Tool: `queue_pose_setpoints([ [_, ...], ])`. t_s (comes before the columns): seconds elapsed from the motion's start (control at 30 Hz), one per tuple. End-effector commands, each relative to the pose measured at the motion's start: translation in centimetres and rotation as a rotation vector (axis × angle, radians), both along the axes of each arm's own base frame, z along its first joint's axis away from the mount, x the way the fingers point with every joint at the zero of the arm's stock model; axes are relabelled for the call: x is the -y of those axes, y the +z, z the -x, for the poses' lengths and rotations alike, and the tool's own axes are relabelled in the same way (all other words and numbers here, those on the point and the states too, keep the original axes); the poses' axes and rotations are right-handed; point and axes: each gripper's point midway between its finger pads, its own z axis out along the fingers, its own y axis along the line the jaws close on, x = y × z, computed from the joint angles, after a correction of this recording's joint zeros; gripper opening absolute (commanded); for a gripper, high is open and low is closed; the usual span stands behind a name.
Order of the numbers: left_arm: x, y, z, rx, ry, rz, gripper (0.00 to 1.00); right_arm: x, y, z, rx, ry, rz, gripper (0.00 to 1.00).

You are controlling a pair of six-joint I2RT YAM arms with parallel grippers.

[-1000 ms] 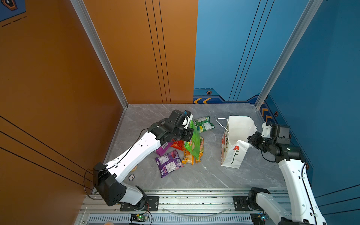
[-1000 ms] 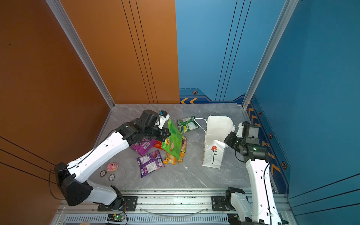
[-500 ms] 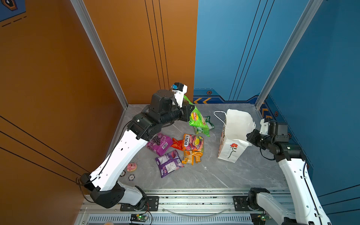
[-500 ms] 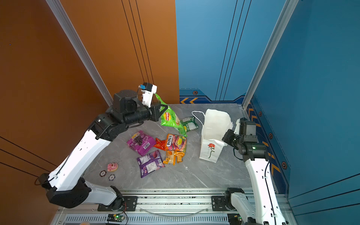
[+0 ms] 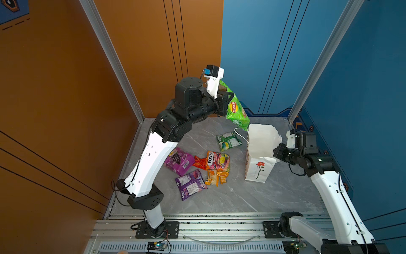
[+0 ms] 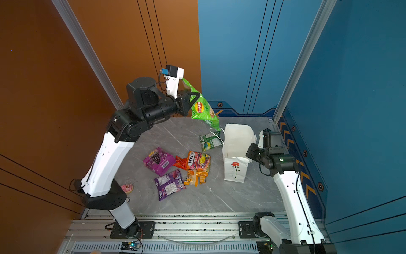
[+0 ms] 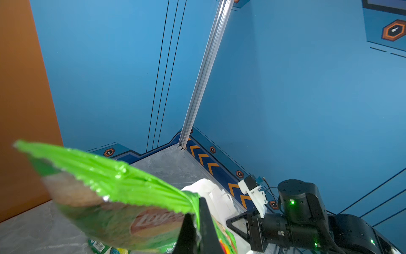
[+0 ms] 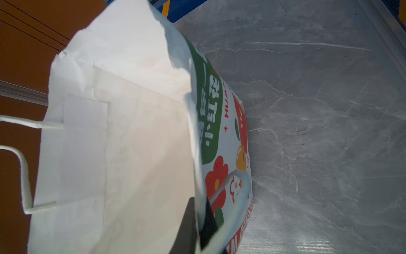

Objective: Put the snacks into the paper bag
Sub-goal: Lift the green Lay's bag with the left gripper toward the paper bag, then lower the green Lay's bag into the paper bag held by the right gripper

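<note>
My left gripper (image 5: 226, 97) clamps the green packet (image 5: 236, 110), dangling lengthwise just left of the bag (image 5: 254, 176), whose rim my right gripper (image 5: 276, 151) pinches.

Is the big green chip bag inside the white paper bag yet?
No, the big green chip bag hangs in the air from the left gripper, outside the white paper bag.

Your grey marbled tabletop (image 5: 230, 198) carried a loose cluster near its middle. One purple packet (image 5: 179, 161) lay toward the left, and a second purple packet (image 5: 190, 184) lay just nearer you. A red-orange packet (image 5: 199, 162) touched the FOX'S packet (image 5: 217, 161), with small orange-yellow packets (image 5: 216, 177) against its near edge. Farther back lay a small green packet (image 5: 228, 141), just beside the paper bag (image 5: 259, 169) standing upright on the right. A pink toy (image 6: 127, 188) sat near the left edge.
</note>
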Motion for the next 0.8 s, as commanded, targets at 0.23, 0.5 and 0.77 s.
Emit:
queue_pose_setpoints([
  [0.23, 4.7, 0.4, 2.1, 0.119, -0.191, -0.046, 0.00, -0.7, 0.0, 0.2, -0.006, 0.040, 0.016, 0.07],
  [0.5, 8.8, -1.9, 3.6, 0.119, -0.349, -0.078, 0.00, -1.6, 0.0, 0.3, -0.013, 0.074, -0.022, 0.07],
  [0.77, 11.2, -3.4, 5.1, 0.173, -0.478, -0.119, 0.00, -1.8, 0.3, 0.3, -0.006, 0.080, -0.029, 0.07],
])
